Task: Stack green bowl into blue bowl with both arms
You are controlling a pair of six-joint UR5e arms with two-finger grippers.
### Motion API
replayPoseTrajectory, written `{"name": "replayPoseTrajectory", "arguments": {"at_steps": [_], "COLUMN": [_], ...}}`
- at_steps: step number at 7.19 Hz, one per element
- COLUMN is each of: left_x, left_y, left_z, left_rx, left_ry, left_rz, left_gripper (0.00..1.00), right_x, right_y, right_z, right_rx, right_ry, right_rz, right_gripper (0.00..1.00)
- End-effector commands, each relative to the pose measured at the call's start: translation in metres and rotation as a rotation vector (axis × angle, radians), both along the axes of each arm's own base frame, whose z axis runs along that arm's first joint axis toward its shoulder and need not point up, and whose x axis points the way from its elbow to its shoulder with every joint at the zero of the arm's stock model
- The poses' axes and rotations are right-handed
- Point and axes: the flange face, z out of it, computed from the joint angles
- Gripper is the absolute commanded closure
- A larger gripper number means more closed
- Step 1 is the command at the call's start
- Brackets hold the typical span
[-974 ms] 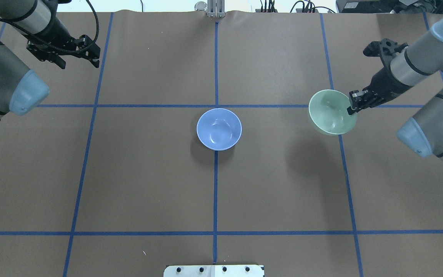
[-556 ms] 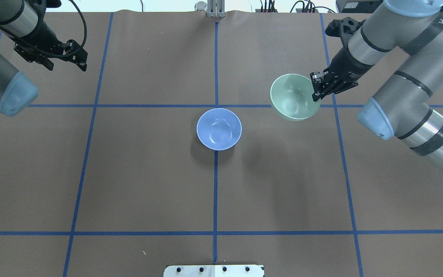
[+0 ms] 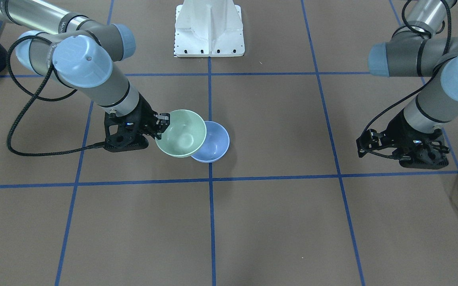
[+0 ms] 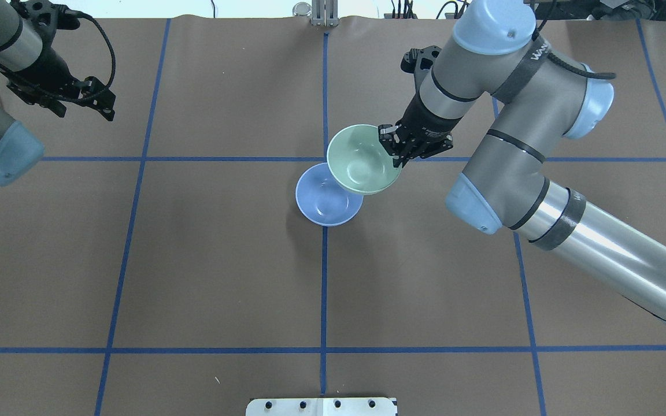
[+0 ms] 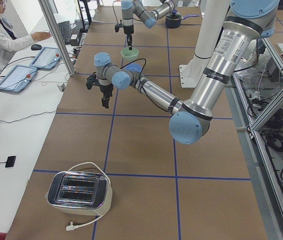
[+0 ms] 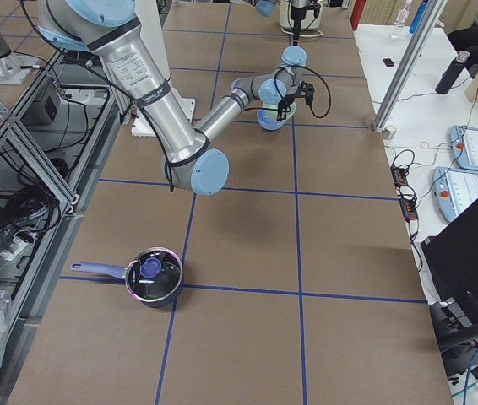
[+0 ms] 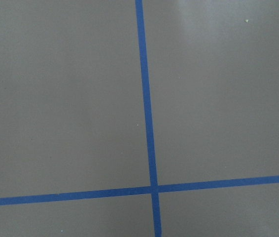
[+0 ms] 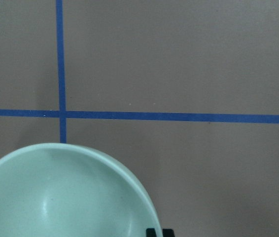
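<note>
Centrally, right gripper [image 4: 395, 151] clamps rim of small round pale-green plastic bowl [image 4: 361, 162], partly over round periwinkle-blue plastic bowl [image 4: 320, 203] on tabletop [image 4: 194, 260]; left gripper [image 4: 85, 106]: jaws spread, empty.

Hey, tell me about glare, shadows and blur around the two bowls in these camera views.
Overhead exterior: small soft highlights inside the green bowl, a dark shadow hugging the blue bowl's lower-left edge, and bright glare along the right arm's silver tube. Exterior front-facing: both bowls sharp and evenly lit. Right wrist-mounted: green bowl cut off by the bottom edge, slightly soft, no harsh glare.
</note>
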Motion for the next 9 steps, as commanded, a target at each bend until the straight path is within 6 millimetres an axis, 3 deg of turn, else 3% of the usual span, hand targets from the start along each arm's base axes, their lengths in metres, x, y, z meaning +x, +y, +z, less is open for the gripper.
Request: {"name": "replayPoseTrajectory", "arguments": {"at_steps": [1,4,9], "left_x": [-0.004,-0.004,-0.002], "left_y": [0.003,0.005,0.004], "left_z": [0.023,0.046,0.052], "left_rx": [0.017,0.026,0.018], "left_ry": [0.004,0.021,0.018], "left_rz": [0.004,0.01,0.013], "left_gripper": [0.03,0.03,0.03], "right_x": [-0.025,-0.05,-0.078], "right_y": [0.004,0.012,0.0], "right_z": [-0.015,-0.02,-0.015], "right_rx": [0.002,0.011,0.04], "right_ry": [-0.001,0.017,0.022], "right_rz": [-0.012,-0.007,0.004], "right_gripper": [1.0,1.0,1.0]}}
